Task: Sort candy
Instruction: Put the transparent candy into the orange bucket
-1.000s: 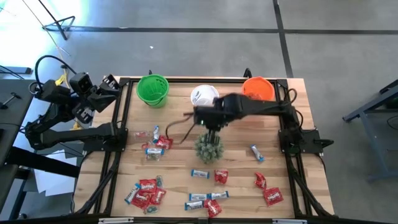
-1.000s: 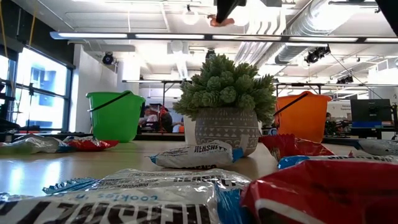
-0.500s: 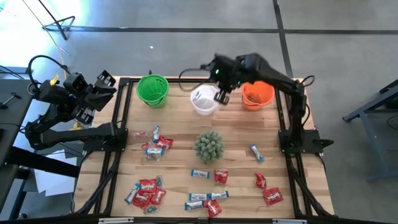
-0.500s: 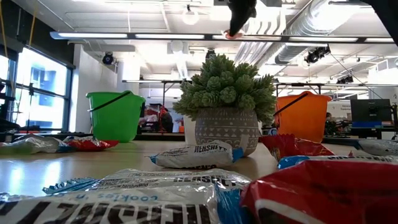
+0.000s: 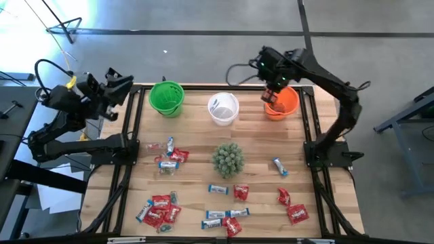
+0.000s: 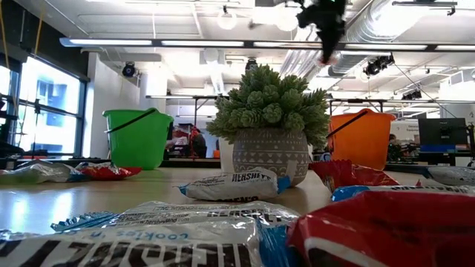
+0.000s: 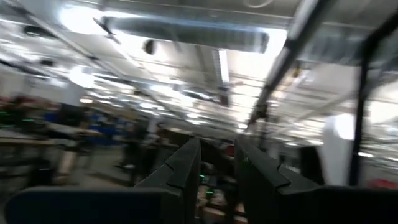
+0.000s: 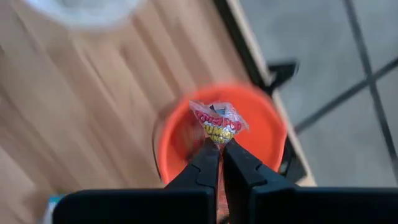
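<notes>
My right gripper (image 5: 274,97) hangs above the orange cup (image 5: 283,103) at the table's far right, shut on a red-wrapped candy (image 8: 217,121). In the low view the gripper (image 6: 325,46) is high over the orange cup (image 6: 365,141). Many more red and blue-and-white candies lie flat on the wooden table, in groups at the left (image 5: 169,157), near left (image 5: 159,210), near middle (image 5: 224,217) and near right (image 5: 291,207). My left gripper (image 5: 124,81) waits open beyond the table's left edge, its fingers (image 7: 186,163) pointing up into the room. My right gripper pinches one end of the red candy's wrapper (image 8: 217,138) between its two fingertips. The fingers come from above, pointing steeply down. The candy is lifted clear and sticks out past the fingertips over the orange cup's opening (image 8: 186,143).
A green cup (image 5: 166,98) and a white cup (image 5: 223,108) stand along the far edge, left of the orange one. A spiky green plant in a pot (image 5: 228,158) stands mid-table. Black frame rails (image 5: 132,135) run along both sides.
My right gripper has swung from above the plant toward the far edge, past the white cup, and on to the right over the orange cup, carrying the red candy and staying shut. My left gripper has turned and moved a little toward the far edge.
</notes>
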